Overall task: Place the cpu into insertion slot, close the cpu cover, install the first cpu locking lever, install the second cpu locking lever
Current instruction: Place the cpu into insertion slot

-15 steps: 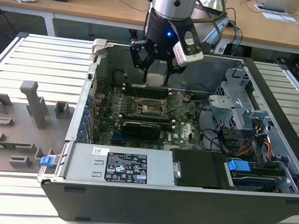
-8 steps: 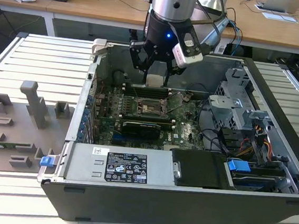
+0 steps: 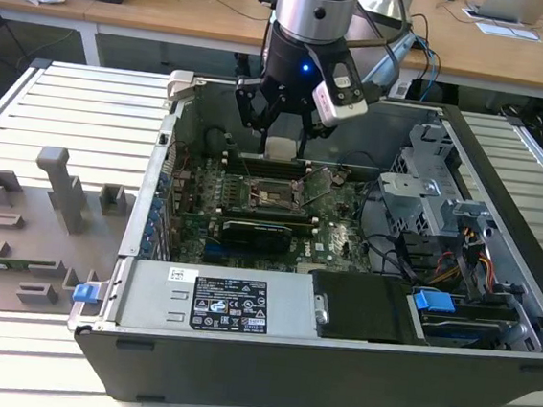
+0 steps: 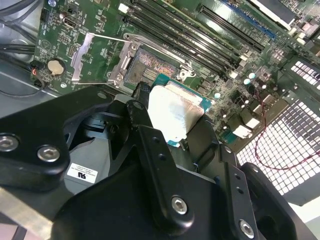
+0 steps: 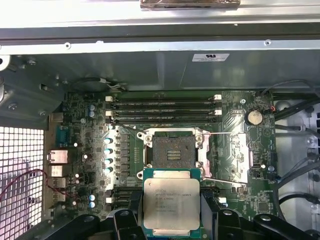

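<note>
My gripper (image 3: 283,132) is shut on the cpu (image 3: 282,149), a flat square chip with a silver-grey top, held by its edges above the motherboard inside the open computer case. In the first wrist view the cpu (image 5: 171,202) hangs close beside the insertion slot (image 5: 172,152), a square black socket with bare contacts, and does not touch it. The cpu cover (image 5: 234,155) is a thin silver frame, flipped open to the side of the slot. The second wrist view shows my black fingers (image 4: 142,117) clamping the cpu (image 4: 175,112) near the insertion slot (image 4: 150,62) and the opened cover (image 4: 82,55).
Long black memory slots (image 5: 162,111) run just beyond the socket. More memory slots lie on its near side. The case wall (image 3: 146,211), a drive cage (image 3: 426,194) with cables and the power supply (image 3: 224,300) ring the board. A grey parts fixture (image 3: 33,229) sits at the exterior view's left.
</note>
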Tool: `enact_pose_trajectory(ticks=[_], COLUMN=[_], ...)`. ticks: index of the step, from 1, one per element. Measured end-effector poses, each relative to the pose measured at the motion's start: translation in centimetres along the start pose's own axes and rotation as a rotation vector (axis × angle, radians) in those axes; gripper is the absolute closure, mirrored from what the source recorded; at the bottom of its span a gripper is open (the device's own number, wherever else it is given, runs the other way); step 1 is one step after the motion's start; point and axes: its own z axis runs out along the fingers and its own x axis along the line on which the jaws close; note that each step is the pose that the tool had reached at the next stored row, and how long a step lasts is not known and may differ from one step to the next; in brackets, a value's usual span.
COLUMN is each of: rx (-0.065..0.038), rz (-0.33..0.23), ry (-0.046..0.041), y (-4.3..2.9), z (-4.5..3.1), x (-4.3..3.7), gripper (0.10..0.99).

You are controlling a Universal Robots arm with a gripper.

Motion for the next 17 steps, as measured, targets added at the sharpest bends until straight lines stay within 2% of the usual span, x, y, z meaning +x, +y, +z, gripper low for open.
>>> enact_pose_trajectory(ticks=[17], rx=[0.002], rz=[0.000], ry=[-0.0001], y=[-0.06], z=[0.62], x=[-0.01], gripper=[0.541])
